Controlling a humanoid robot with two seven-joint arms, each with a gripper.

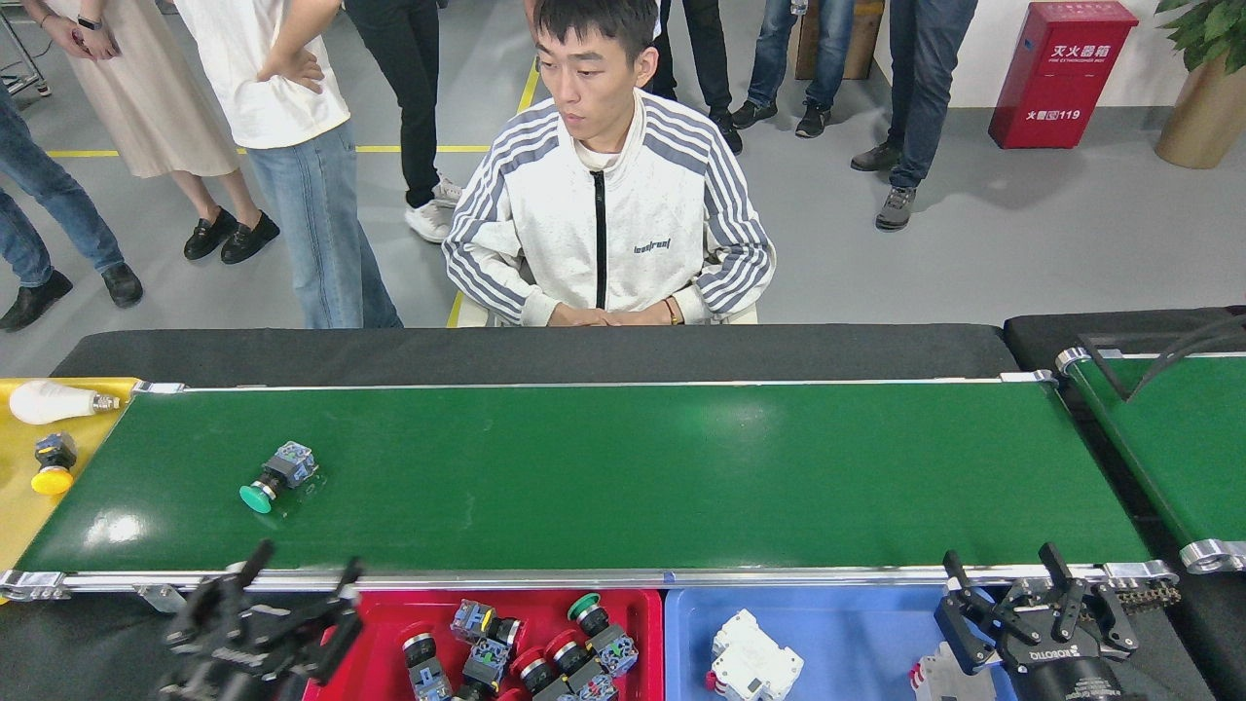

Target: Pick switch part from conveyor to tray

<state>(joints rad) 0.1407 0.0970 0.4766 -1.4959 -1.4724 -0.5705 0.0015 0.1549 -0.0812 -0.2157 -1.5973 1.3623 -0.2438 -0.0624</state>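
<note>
1. A green-capped switch part (271,477) lay on its side on the conveyor (623,477), near the belt's left end and a little closer to its near rail than to its far one, untouched by either arm.
2. The robot's left tool (297,574) hung toward the left of the conveyor's near side, just over the silver rail, its dark fingers spread apart and holding nothing.
3. The right tool (1003,572) stood at the near-right corner of the belt, fingers likewise spread and empty.
4. Along the near edge of the conveyor sat a red tray (389,633) holding several push-button switches (545,657), with red and green caps.
5. Beside it on the right, a blue tray (857,633) held a white circuit breaker (754,667); a second white breaker (949,677) lay partly hidden by the right arm.
6. Beyond the belt's left end, a yellow tray (19,526) carried a light bulb (54,401) and a yellow-capped switch (54,462).
7. A seated person in a striped white jacket (608,224) faced the far edge of the conveyor, with onlookers (282,146) standing behind.
8. A narrower green belt (1178,438) ran off at the right.
</note>
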